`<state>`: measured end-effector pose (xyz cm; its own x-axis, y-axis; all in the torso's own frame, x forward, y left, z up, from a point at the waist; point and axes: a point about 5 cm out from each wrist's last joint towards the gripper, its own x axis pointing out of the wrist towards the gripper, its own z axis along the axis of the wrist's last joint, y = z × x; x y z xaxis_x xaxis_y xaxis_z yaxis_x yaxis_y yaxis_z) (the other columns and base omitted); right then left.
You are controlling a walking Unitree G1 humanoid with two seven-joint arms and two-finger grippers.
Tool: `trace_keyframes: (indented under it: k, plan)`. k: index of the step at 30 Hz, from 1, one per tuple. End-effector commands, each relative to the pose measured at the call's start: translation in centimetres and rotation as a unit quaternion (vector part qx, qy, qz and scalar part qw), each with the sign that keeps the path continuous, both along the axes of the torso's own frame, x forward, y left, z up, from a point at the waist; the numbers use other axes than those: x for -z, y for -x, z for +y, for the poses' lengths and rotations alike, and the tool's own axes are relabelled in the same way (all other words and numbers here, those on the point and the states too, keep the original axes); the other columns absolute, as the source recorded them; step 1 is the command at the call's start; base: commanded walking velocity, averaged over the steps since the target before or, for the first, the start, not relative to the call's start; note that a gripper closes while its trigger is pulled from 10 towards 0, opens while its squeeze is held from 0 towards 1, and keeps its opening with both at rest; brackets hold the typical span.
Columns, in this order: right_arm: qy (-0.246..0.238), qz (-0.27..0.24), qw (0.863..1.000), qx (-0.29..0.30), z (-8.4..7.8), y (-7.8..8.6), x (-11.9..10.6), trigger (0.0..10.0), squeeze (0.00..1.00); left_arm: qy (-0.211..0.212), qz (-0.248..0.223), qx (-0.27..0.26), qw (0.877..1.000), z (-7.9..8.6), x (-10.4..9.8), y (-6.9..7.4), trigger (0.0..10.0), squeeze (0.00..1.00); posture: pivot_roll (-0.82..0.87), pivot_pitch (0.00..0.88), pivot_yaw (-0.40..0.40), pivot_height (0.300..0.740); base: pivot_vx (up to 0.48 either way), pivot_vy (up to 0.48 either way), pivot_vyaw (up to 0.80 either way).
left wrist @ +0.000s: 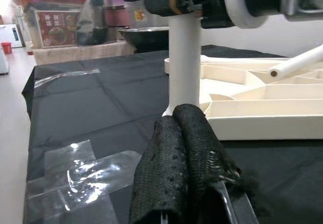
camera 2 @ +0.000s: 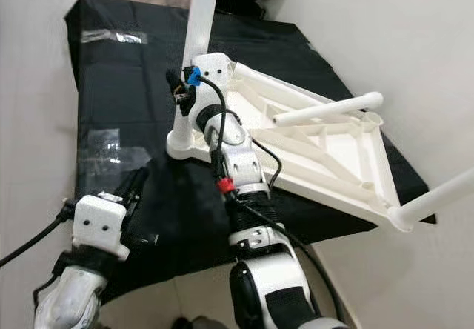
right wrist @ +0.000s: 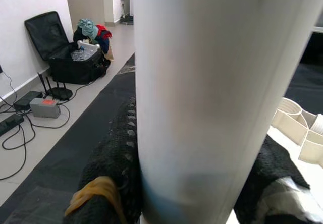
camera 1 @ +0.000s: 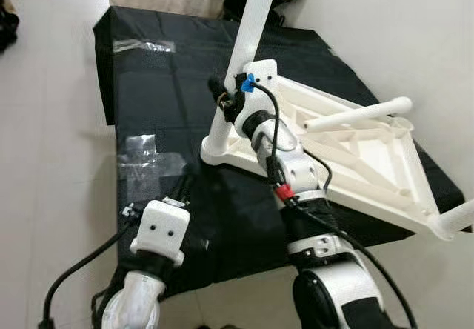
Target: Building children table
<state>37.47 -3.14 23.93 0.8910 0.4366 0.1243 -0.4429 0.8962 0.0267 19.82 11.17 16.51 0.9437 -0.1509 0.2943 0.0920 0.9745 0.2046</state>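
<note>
A black cloth [camera 1: 163, 114] covers the low surface in front of the robot. Shiny clear tape [camera 1: 144, 151] sticks the cloth down in a few spots. The floor [camera 1: 52, 158] around it is pale and smooth, and a light wall [camera 2: 415, 40] stands on the robot's right.

The white table top [camera 1: 370, 158] lies upside down on the cloth, so its ribs face up. One white leg [camera 1: 248, 40] stands up from the corner nearest the robot. One more leg stands at a corner on the right, and another lies loose across the table top, past the right gripper.

The right gripper [camera 1: 231, 98] is clamped on the standing leg, partway up it, with one black finger on each side. The table top is just below and beyond this gripper.

The left gripper [camera 2: 133, 184] rests low over the cloth, close to the robot, near the corner where the leg stands. Its two black fingers [left wrist: 181, 153] are pressed together and hold nothing. The foot of the leg is right in front of their tips.

The left wrist view also shows the far end of the room: a dark bowl [left wrist: 146, 35] and a box with an orange lid [left wrist: 55, 17].

The right wrist view shows the leg very close up, and to the side a black bag [right wrist: 60, 47] lying open on the floor, and a small grey box [right wrist: 45, 107] with cables.
</note>
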Motion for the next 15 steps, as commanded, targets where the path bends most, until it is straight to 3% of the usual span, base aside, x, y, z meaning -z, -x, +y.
trace_keyframes:
  k: [1,2,3,4,7,8,9,11,12,15]
  plan:
    - [0.036,0.071,0.996,-0.04,2.7,1.0,3.1,0.0,0.0,0.003,-0.001,0.002,1.0,-0.1,0.2,-0.2,10.0,0.0,0.09,0.063,-0.266,0.74,0.0,0.0,0.0]
    - [0.036,0.071,0.996,-0.04,2.7,1.0,3.1,0.0,0.0,0.003,-0.001,0.002,1.0,-0.1,0.2,-0.2,10.0,0.0,0.09,0.063,-0.266,0.74,0.0,0.0,0.0]
    - [0.035,0.076,0.996,-0.043,2.8,1.3,3.2,6.0,0.0,0.003,-0.001,0.001,1.0,0.0,0.2,-0.3,10.0,0.0,0.09,0.066,-0.262,0.74,0.0,0.0,0.0]
    - [0.032,0.072,0.995,-0.06,3.0,1.5,3.1,10.0,0.0,0.003,-0.002,0.001,1.0,0.0,0.2,-0.3,10.0,0.0,0.09,0.066,-0.26,0.74,0.0,0.0,0.0]
    - [0.03,0.069,0.994,-0.084,3.0,1.9,2.8,10.0,0.0,0.004,-0.002,0.002,1.0,0.0,0.1,-0.2,10.0,0.0,0.08,0.076,-0.254,0.74,0.0,0.0,0.0]
    - [0.021,0.058,0.991,-0.117,2.8,2.2,2.3,10.0,1.0,0.004,-0.002,0.003,1.0,0.0,0.1,-0.1,10.0,0.0,0.08,0.082,-0.251,0.74,0.0,0.0,0.0]
    - [0.021,0.058,0.991,-0.117,2.8,2.2,2.3,10.0,1.0,0.004,-0.002,0.003,1.0,0.0,0.1,-0.1,10.0,0.0,0.08,0.082,-0.251,0.74,0.0,0.0,0.0]
    - [0.011,0.032,0.974,-0.223,2.4,3.0,1.3,10.0,1.0,0.006,-0.004,0.007,1.0,-0.1,0.0,0.0,10.0,0.0,0.08,0.099,-0.249,0.74,0.0,0.0,0.0]
    - [0.011,0.032,0.974,-0.223,2.4,3.0,1.3,10.0,1.0,0.006,-0.004,0.007,1.0,-0.1,0.0,0.0,10.0,0.0,0.08,0.099,-0.249,0.74,0.0,0.0,0.0]
    - [0.023,-0.004,0.943,-0.333,0.4,2.8,0.1,10.0,1.0,0.009,-0.008,0.012,1.0,-0.2,-0.4,0.5,10.0,0.0,0.08,0.135,-0.248,0.74,0.0,0.0,0.0]
